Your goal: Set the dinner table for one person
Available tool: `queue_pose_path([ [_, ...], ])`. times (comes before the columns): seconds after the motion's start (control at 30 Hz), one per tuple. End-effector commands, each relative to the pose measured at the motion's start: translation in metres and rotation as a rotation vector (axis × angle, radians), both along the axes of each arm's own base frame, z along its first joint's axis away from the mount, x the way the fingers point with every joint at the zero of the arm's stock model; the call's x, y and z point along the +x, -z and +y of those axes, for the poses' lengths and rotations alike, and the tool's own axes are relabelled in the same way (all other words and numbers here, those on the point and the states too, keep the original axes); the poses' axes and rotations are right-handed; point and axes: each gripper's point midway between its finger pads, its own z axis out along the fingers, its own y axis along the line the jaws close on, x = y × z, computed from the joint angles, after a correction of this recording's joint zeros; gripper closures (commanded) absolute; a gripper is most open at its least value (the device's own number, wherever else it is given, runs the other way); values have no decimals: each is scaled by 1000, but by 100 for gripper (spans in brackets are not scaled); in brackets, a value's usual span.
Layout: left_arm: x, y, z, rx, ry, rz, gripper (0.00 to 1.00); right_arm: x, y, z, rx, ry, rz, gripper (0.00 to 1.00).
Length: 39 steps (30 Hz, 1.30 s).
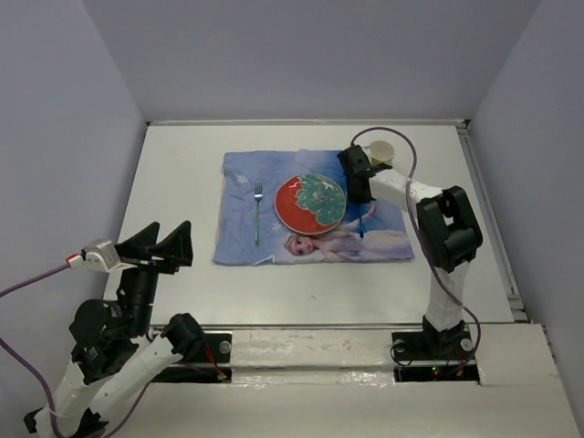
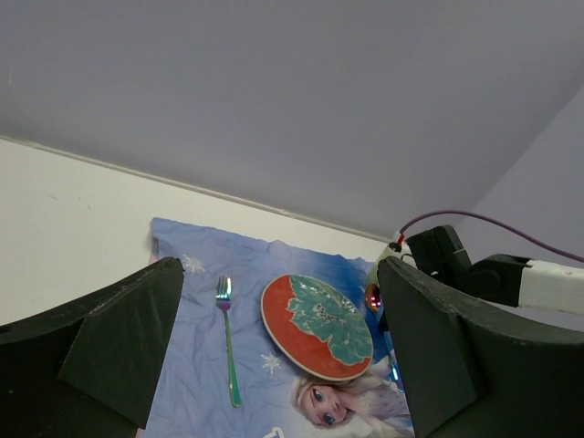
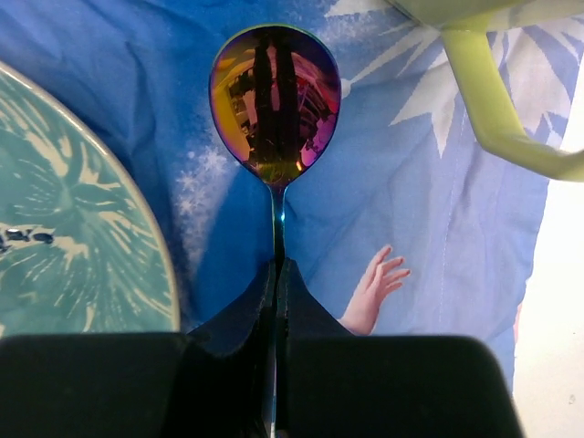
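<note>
The off-white dinner table (image 1: 182, 173) carries a blue cartoon cloth mat (image 1: 239, 242). On the mat lie a red and green plate (image 1: 310, 203) in the middle and a fork (image 1: 257, 214) to its left. My right gripper (image 1: 362, 195) is low over the mat, right of the plate. In the right wrist view it (image 3: 276, 265) is shut on the thin handle of an iridescent spoon (image 3: 275, 100), with the plate (image 3: 73, 228) to the left. My left gripper (image 1: 169, 245) is open and empty, raised near the table's front left; its view shows the plate (image 2: 318, 327) and fork (image 2: 227, 347).
A pale yellow-green cup (image 1: 381, 151) stands at the mat's far right corner, just behind my right gripper; its handle (image 3: 493, 100) shows at the upper right of the right wrist view. Grey walls close in the table at the back and sides.
</note>
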Motion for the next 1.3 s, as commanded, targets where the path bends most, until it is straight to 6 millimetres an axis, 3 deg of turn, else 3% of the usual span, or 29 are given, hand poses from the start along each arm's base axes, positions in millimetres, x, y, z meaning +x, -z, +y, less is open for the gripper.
queue_pose_path([
  [0.0, -8, -17, 11, -61, -11, -68, 1, 21, -21, -5, -39, 3, -66, 100],
  [0.27, -6, -15, 10, -47, -20, -58, 1, 27, -11, -18, -70, 52, -64, 94],
  [0.5, -5, -15, 8, -38, -18, -60, 1, 22, -27, -9, 0, 39, -73, 59],
  [0.63, 1, -12, 2, -7, -19, -39, 1, 10, -46, -5, 62, 32, -84, 52],
  [0.7, 3, -11, -1, 3, -17, -31, 1, 4, -70, -1, 115, 18, -127, 51],
  [0.73, 4, -10, -2, 7, -18, -29, 1, -4, -73, 3, 126, -3, -128, 51],
  [0.77, 6, -9, -3, 15, -23, -20, 1, -9, -96, 11, 168, -36, -176, 51],
  [0.8, 7, -9, -3, 18, -24, -17, 1, -12, -90, 13, 174, -48, -160, 51],
  [1.0, 16, -3, -12, 65, -28, 17, 1, -63, -165, 30, 349, -195, -337, 50],
  [1.17, 31, 11, -29, 137, -10, 80, 1, -120, -232, 19, 494, -304, -553, 44],
  [1.27, 45, 23, -47, 204, 19, 139, 1, -166, -278, 3, 587, -356, -732, 27],
])
